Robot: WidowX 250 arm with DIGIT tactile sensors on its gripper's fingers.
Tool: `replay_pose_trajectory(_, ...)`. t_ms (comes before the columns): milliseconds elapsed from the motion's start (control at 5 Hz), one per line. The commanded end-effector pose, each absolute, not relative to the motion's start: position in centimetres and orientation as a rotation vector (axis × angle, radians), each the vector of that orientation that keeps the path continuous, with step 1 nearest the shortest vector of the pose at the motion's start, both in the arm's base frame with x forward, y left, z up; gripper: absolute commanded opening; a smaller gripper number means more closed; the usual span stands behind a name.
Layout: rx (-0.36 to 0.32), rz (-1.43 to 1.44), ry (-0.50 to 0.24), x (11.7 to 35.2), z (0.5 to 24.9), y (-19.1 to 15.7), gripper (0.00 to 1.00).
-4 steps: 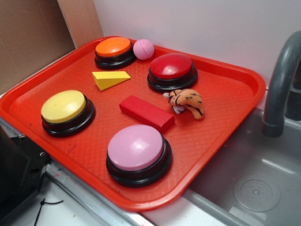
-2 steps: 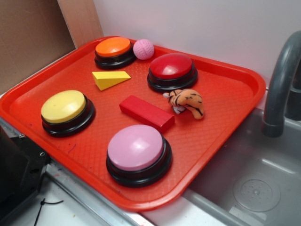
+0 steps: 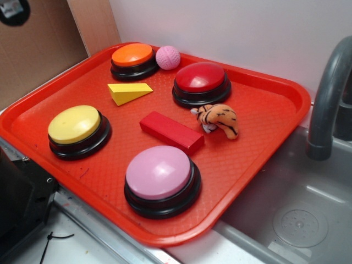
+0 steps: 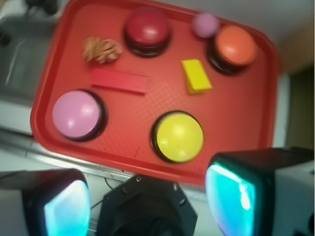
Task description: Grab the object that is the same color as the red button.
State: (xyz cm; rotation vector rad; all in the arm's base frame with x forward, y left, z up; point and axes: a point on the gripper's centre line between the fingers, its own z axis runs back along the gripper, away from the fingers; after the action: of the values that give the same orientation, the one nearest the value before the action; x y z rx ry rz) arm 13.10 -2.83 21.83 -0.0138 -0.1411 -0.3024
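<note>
Red on red is the trouble: the block (image 3: pixel 171 132) lies flat mid-tray (image 3: pixel 275 104), between the red button (image 3: pixel 201 82) and the pink button (image 3: pixel 160 179), with a toy tiger (image 3: pixel 218 119) just beside one end. The gripper (image 4: pixel 147 196) hangs spread and empty, high above the tray's near edge. Descending off-centre could snag the tiger or a button dome.

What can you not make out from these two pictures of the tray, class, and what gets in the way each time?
- Hand: wrist view shows only its fingers, cut off by the bottom edge; exterior view shows only a bit of the hand, at the top left corner.
- Toy tiger: blurred in the wrist view, so its face is unreadable.
- Red block: the side against the tray is hidden in both views.
- Faucet: cut off by the right edge, exterior view.
</note>
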Motion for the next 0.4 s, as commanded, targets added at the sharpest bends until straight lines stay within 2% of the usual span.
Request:
replay_pose_trajectory(0, -0.025, -0.751, -0.227, 17.1, 18.4, -2.8, 1.00)
replay_pose_trajectory(200, -0.026, -0.967, -0.252, 19.6, 16.0, -3.1, 1.00)
